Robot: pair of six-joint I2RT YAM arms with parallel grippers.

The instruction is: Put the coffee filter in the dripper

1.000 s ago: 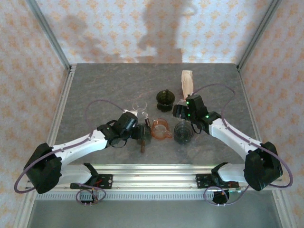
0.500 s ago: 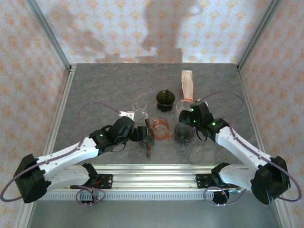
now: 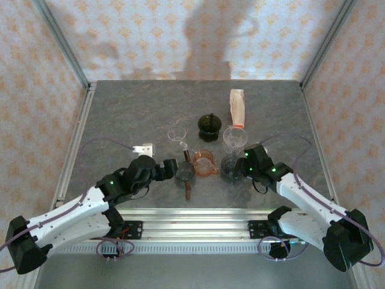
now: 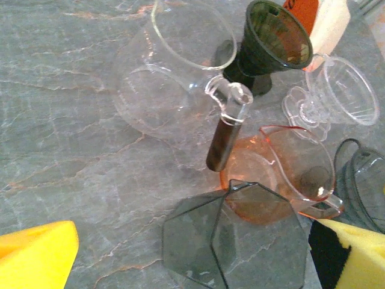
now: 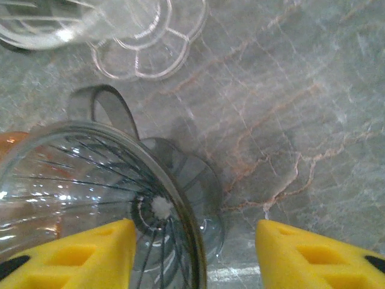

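Marble tabletop (image 3: pixel 120 114): left fingers (image 4: pixel 36 253) gape wide, empty; right fingers (image 5: pixel 319 253) loosely straddle the dripper (image 5: pixel 90 180) rim.

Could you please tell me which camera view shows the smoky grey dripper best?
The right wrist view: the smoky grey dripper is close up, ribs, centre hole and handle clear. The top external view shows the dripper small and dark. The left wrist view catches its rim at the right edge.

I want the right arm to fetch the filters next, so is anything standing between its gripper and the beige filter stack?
Yes. In the top view the clear dripper stands directly between the right gripper and the beige filter stack behind it; a straight low reach would likely hit it.
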